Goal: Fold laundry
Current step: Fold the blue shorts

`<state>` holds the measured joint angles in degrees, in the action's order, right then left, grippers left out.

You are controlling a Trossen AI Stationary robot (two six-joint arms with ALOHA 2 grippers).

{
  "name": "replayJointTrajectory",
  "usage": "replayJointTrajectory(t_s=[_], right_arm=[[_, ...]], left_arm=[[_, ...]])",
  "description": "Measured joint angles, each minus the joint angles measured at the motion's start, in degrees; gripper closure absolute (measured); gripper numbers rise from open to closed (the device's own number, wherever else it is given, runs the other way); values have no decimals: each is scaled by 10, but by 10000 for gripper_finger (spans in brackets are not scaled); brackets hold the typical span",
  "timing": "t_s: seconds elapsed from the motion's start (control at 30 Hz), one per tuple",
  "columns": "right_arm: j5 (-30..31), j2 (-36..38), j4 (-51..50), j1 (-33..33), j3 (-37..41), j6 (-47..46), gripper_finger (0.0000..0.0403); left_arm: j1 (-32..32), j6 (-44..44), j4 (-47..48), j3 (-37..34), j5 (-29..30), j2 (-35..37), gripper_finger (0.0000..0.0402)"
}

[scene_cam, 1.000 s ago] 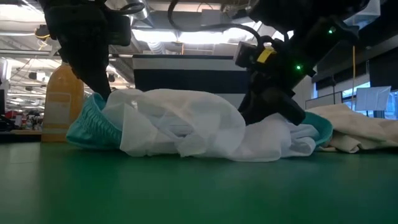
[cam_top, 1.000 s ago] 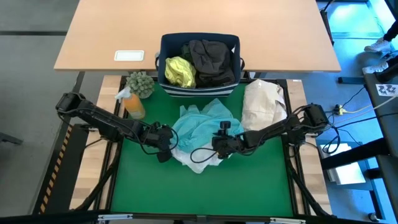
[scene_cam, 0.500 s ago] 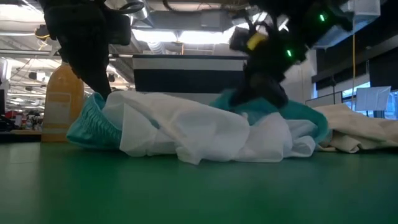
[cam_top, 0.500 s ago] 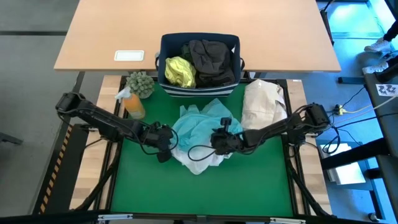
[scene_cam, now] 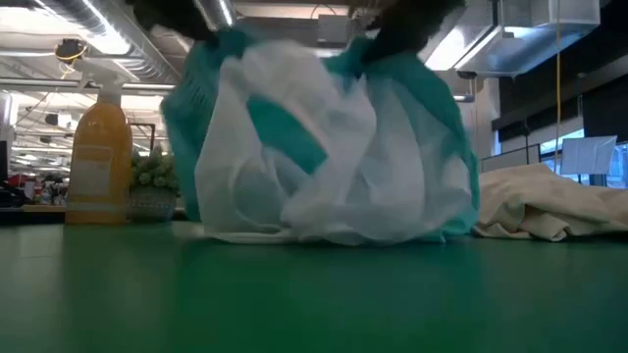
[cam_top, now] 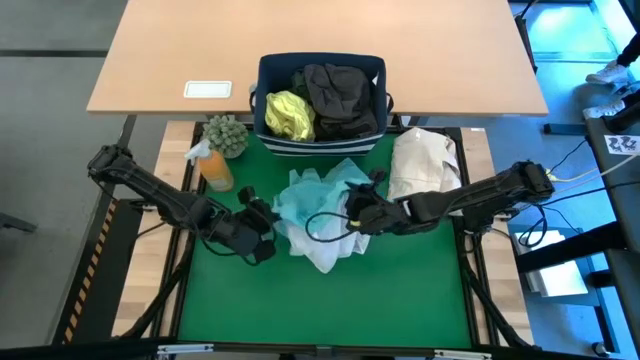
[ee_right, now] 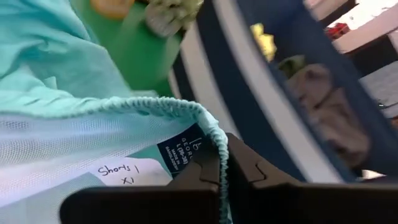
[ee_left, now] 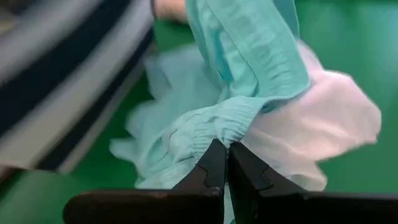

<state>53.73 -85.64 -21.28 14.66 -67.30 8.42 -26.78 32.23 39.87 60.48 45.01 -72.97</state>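
Green matting (cam_top: pixel 300 300) covers the table where we work, with a wooden desk (cam_top: pixel 320 40) beyond its far edge. Our left gripper (cam_top: pixel 262 222) is clenched on the elastic waistband of the turquoise shorts (cam_top: pixel 318 200), and our right gripper (cam_top: pixel 358 212) is pinched shut on the same waistband, just beside a dark label (ee_right: pixel 181 149). Between them the shorts hang lifted over the mat's middle, the white mesh lining (scene_cam: pixel 294 167) showing, the lowest folds touching the mat in the low view. In our left wrist view the two dark fingers (ee_left: pixel 214 171) meet on the gathered turquoise hem.

At the far edge of the mat stands the navy bin (cam_top: pixel 320 140), holding a yellow-green shirt (cam_top: pixel 288 115) and a dark garment (cam_top: pixel 342 98). A cream bundle (cam_top: pixel 422 165) lies by the right edge, near our right arm. At the far left corner stand an orange bottle (cam_top: pixel 214 168) and a small plant (cam_top: pixel 226 133). A white card (cam_top: pixel 208 89) lies on the desk.
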Motion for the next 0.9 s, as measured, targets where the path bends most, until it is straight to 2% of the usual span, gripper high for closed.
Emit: replayJointTrajectory(t_s=[0.17, 0.37, 0.63, 0.9], right_arm=[[34, 39, 7, 9, -21, 38, 401], [45, 70, 6, 42, -51, 61, 402], [43, 75, 5, 120, -96, 80, 402], [1, 75, 6, 201, -137, 76, 402]], left_arm=[[-43, -15, 29, 49, 119, 0, 401], [-83, -48, 30, 93, 194, 0, 401], [-135, -60, 30, 147, 193, 0, 401], [-191, -79, -23, 188, 100, 0, 401]])
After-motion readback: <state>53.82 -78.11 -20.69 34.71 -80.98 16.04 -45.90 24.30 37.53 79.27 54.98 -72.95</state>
